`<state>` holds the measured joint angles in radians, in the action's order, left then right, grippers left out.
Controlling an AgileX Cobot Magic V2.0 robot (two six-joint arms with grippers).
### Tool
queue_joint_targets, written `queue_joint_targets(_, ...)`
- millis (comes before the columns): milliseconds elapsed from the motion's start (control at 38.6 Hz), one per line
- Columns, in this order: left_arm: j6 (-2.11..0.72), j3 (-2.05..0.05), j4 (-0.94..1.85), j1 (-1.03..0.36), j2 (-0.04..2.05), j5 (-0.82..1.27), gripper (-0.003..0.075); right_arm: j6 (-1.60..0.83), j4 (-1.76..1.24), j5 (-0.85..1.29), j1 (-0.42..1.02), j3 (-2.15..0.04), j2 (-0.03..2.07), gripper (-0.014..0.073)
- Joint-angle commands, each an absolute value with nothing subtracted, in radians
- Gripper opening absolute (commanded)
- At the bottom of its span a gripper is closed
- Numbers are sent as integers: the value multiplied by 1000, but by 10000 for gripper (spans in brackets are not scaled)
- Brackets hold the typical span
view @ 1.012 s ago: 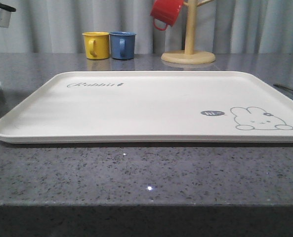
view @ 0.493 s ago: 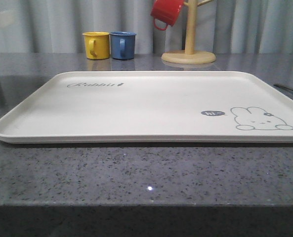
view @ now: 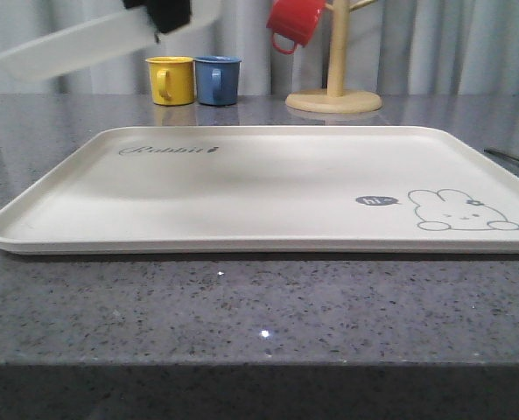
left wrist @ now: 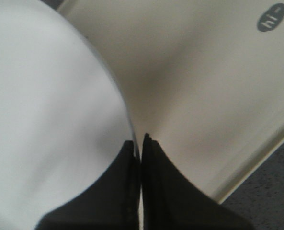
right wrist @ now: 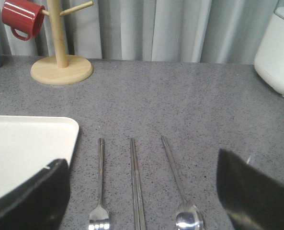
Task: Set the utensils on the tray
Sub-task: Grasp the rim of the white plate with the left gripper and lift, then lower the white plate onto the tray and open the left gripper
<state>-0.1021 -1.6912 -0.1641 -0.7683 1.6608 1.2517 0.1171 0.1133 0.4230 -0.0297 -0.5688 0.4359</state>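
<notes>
My left gripper (view: 160, 26) is shut on the rim of the round white plate (view: 75, 48), which hangs tilted and blurred above the back left of the cream rabbit tray (view: 268, 175). In the left wrist view the black fingers (left wrist: 127, 182) pinch the plate (left wrist: 46, 115) over the tray (left wrist: 204, 91). To the right of the tray (right wrist: 22, 143), a silver fork (right wrist: 100, 177), flat chopsticks (right wrist: 135, 177) and a long spoon (right wrist: 175, 177) lie side by side on the grey counter. My right gripper (right wrist: 142, 201) hovers open over them, touching nothing.
A yellow mug (view: 170, 80) and a blue mug (view: 217, 80) stand behind the tray. A red mug (view: 296, 22) hangs on a wooden mug tree (view: 333, 98). A white appliance (right wrist: 278, 52) stands at the counter's far right. Grey curtains close off the back.
The plate was at the table's far left edge a second ago. My left gripper has since lifted it and carried it rightward, over the tray's back left corner.
</notes>
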Motion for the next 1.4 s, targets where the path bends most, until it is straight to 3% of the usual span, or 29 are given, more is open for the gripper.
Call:
queue_joint_targets(0, -91, -1727, -144, -805, 1674, 1254, -18, 112, 127, 352, -36, -602, 449, 643)
queue_joint_targets(415, -91, -1727, -73, -822, 1809, 1256, -18, 112, 127, 352, -36, -602, 449, 643)
queue_joint_targets(1167, -91, -1727, 27, -820, 1823, 1258, -11, 112, 127, 352, -36, -602, 449, 643)
queue_joint_targets(1245, -91, -1727, 27, -820, 1823, 1258, 27, 112, 127, 352, -36, -602, 449, 643)
queue_joint_targets(1375, -91, -1727, 27, -820, 1823, 1258, 174, 112, 127, 352, -36, -602, 449, 643)
